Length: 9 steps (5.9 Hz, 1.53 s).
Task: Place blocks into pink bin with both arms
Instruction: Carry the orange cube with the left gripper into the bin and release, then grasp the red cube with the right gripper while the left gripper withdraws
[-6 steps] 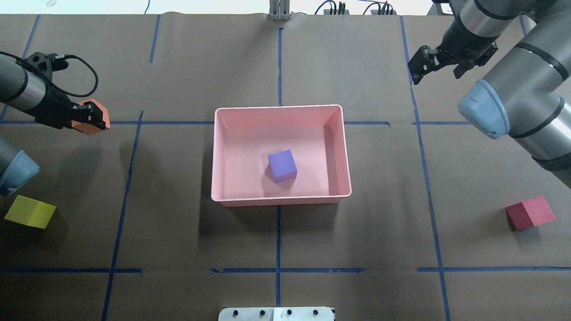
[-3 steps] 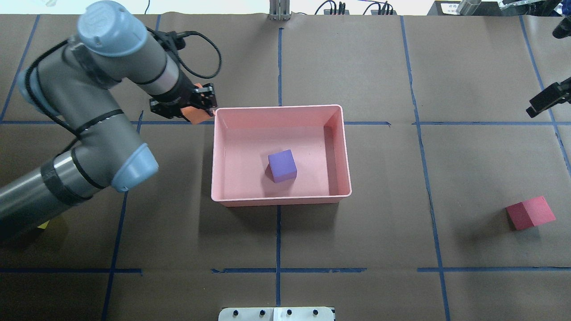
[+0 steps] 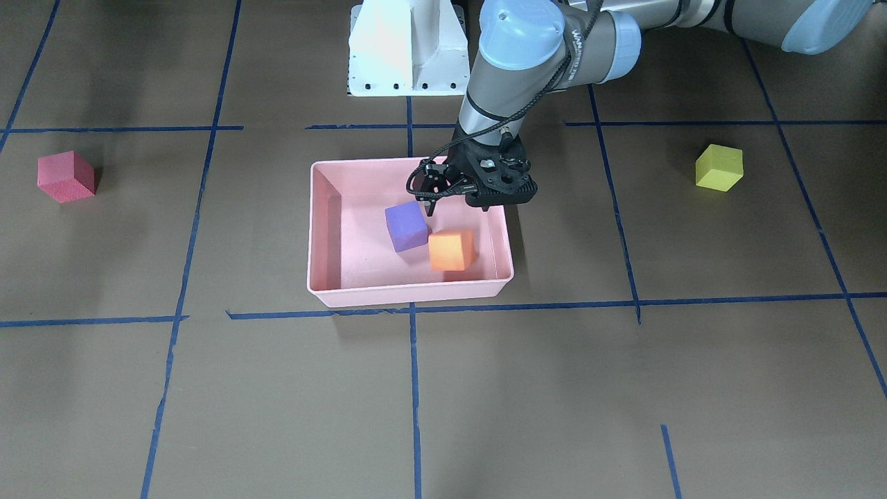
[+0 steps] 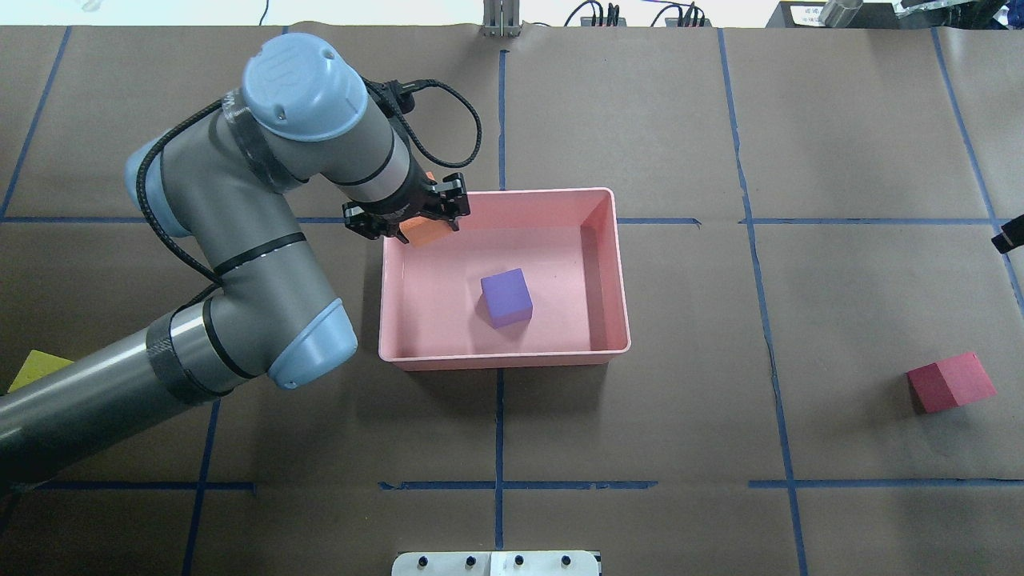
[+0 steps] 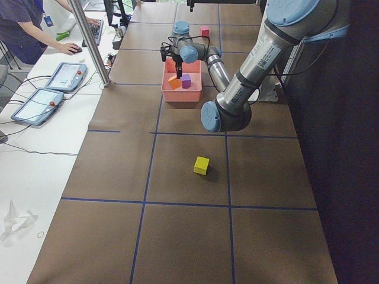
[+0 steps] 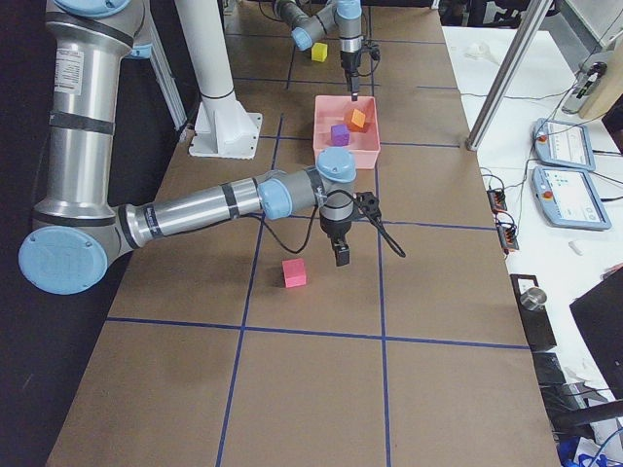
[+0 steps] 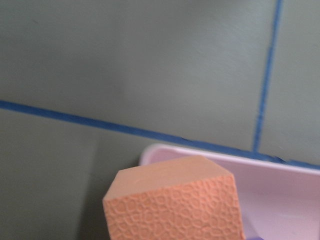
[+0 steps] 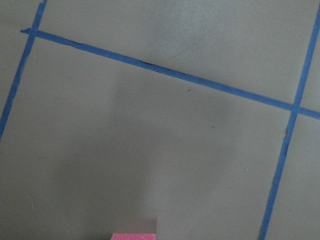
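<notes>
The pink bin lies mid-table with the purple block on its floor. My left gripper is opening and lets go of the orange block just above the bin's far-left corner. This shows from across the table too, with the gripper above the orange block, and the block fills the bottom of the left wrist view. The yellow-green block lies on my left. The red block lies on my right. My right gripper hangs beside the red block; it is open.
The white pedestal base stands at my edge of the table. Blue tape lines cross the brown table cover. An operator and tablets are at a side desk beyond the far edge.
My left arm has swung right with the orange block, from the table's left to the bin's far-left corner. My right arm has left the far right and almost gone from the overhead view.
</notes>
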Motion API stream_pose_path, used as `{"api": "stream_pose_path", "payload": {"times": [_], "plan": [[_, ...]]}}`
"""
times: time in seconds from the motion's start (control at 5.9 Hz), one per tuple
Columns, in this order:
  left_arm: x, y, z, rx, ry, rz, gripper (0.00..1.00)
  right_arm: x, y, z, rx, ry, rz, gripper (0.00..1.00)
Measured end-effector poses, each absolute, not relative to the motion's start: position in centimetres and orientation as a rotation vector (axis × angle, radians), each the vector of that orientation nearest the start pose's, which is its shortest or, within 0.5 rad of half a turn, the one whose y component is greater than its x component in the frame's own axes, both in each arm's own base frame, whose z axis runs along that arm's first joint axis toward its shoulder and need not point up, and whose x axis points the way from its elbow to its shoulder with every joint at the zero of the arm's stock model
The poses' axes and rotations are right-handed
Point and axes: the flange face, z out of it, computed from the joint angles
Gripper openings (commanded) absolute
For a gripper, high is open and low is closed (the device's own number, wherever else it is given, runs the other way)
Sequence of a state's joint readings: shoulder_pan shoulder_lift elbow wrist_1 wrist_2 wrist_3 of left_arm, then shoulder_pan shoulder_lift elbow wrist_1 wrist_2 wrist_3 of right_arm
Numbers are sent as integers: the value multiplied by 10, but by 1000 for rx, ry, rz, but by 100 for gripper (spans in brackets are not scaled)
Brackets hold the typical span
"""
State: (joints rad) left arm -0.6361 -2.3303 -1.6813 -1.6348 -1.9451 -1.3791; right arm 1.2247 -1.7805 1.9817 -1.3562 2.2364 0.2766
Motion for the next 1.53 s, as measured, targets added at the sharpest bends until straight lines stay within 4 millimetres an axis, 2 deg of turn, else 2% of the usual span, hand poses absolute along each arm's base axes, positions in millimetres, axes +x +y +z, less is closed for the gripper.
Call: {"api": "stream_pose_path", "payload": {"times": [0.17,0.34,0.68,1.02,1.19,1.36,1.53], "plan": [[491,-479,145,57,985,-232,100,-95,-390,544,194,-782,-164,100],[491,-479,145,59,985,-232,100,-118,-369,552,190,-795,-136,100],[491,-478,145,60,985,-232,100,-149,-351,575,165,-769,-136,100],[491,-477,145,60,986,-230,100,-171,-341,610,134,-742,-180,100],[490,-476,144,61,988,-230,100,-179,-337,617,122,-738,-199,84],[489,-476,144,62,990,-229,100,-187,-333,623,107,-733,-219,33],[489,-475,144,62,991,-229,100,-193,-330,629,94,-728,-235,20]]}}
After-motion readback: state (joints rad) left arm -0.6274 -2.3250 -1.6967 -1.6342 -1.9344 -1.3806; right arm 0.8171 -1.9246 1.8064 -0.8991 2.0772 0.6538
